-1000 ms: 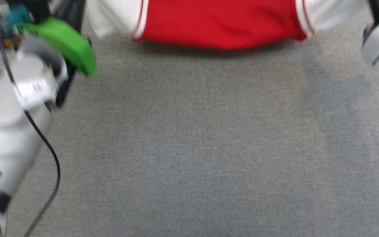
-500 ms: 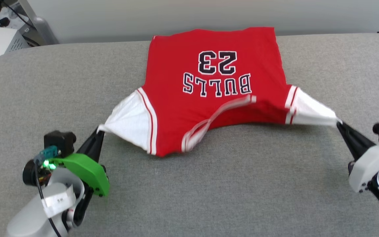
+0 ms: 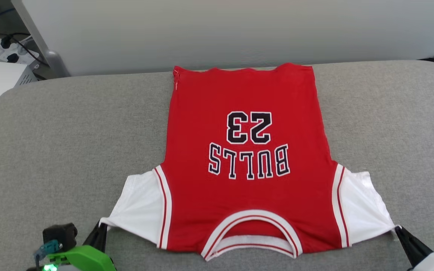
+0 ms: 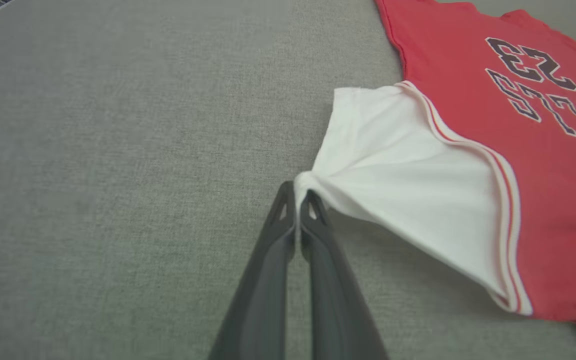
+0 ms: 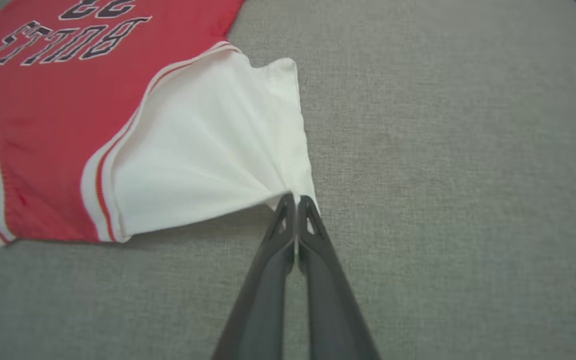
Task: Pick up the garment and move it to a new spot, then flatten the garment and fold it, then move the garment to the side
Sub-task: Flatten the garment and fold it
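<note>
So the jersey (image 3: 247, 158) is lying face up and pretty flat in the middle of the grey bench (image 3: 70, 143). The collar (image 3: 251, 233) is on the robot's side and the hem is at the far edge, so BULLS 23 reads upside down from where the robot is. The left gripper (image 4: 296, 192) is clamped tight on the corner of the left sleeve (image 3: 138, 210), and the right gripper (image 5: 295, 200) is pinching the right sleeve (image 3: 360, 203) corner the same way. Both white sleeves are pulled out into points.
</note>
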### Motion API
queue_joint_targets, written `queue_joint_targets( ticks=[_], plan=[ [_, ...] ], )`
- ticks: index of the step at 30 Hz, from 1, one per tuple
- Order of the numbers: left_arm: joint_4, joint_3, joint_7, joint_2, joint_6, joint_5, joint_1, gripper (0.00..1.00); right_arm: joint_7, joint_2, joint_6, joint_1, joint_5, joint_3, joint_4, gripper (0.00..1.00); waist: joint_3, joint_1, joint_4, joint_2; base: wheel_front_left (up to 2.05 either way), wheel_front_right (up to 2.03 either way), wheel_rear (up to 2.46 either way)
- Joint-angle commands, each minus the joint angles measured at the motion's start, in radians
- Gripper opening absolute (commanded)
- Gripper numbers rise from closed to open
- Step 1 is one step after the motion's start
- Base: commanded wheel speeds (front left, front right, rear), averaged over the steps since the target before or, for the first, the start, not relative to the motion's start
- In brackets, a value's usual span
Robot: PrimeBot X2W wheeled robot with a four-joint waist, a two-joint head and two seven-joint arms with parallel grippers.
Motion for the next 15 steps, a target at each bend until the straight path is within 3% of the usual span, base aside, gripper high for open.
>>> queue_joint_targets(
  ticks=[1,7,13,14,15],
  plan=[
    [-0.004,0.018,-0.006,-0.001,0.01,0.008,0.039,0.0,0.009,0.003,-0.001,0.036,-0.014,-0.027,-0.011,0.0,-0.006,0.0001,-0.001,0.0,0.0,0.0,0.0],
    [-0.03,0.053,-0.006,-0.016,0.012,0.035,0.127,0.0,0.094,0.029,-0.001,0.177,-0.062,-0.112,-0.096,0.0,-0.012,0.0001,0.007,0.0,0.0,0.0,0.0],
    [-0.042,0.061,-0.006,-0.033,0.005,0.063,0.139,0.0,0.162,0.066,-0.001,0.211,-0.078,-0.154,-0.164,0.0,-0.02,0.0001,0.014,0.0,0.0,0.0,0.0],
    [-0.044,0.06,-0.006,-0.035,0.005,0.07,0.136,0.0,0.169,0.07,-0.001,0.21,-0.081,-0.159,-0.173,0.22,-0.02,0.0001,0.015,0.0,0.0,0.0,0.0],
    [-0.047,0.06,-0.006,-0.038,0.005,0.078,0.131,0.0,0.177,0.073,-0.001,0.208,-0.086,-0.164,-0.183,0.96,-0.02,0.0001,0.017,0.0,0.0,0.0,0.0]
  ],
)
